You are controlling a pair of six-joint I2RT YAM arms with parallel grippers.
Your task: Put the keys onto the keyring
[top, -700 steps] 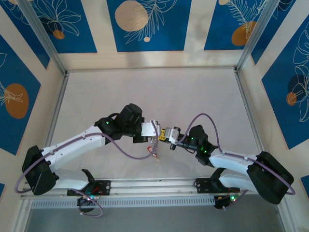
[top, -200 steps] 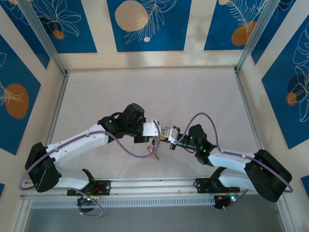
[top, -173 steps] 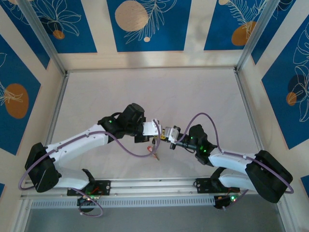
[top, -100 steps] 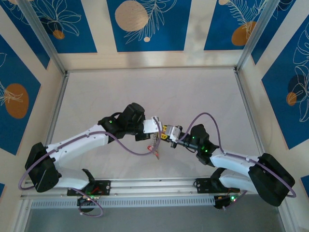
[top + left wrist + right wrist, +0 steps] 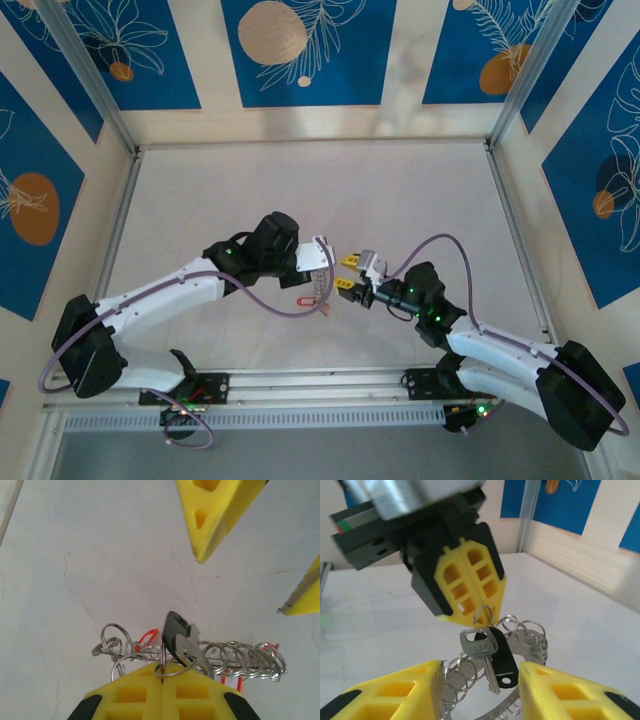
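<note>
Right gripper (image 5: 348,271): yellow latticed plastic fingers, standing apart and holding nothing, flanked the hanging bundle. Between them hung one flat silver key (image 5: 479,650) and a glossy black oblong tag (image 5: 501,661), both on a small wire loop. Behind these, the keyring (image 5: 529,634): a grey metal hoop fringed with thin, shiny split loops, lifted off the table. Red-framed tags (image 5: 145,636) showed among the loops; whether they were threaded could not be told. Left gripper (image 5: 470,611): fingers pressed together on the top loop, carrying the whole bundle. Beyond lay a matt white table (image 5: 380,620), faintly cracked. Task judged partly done; the number of keys left could not be read.
</note>
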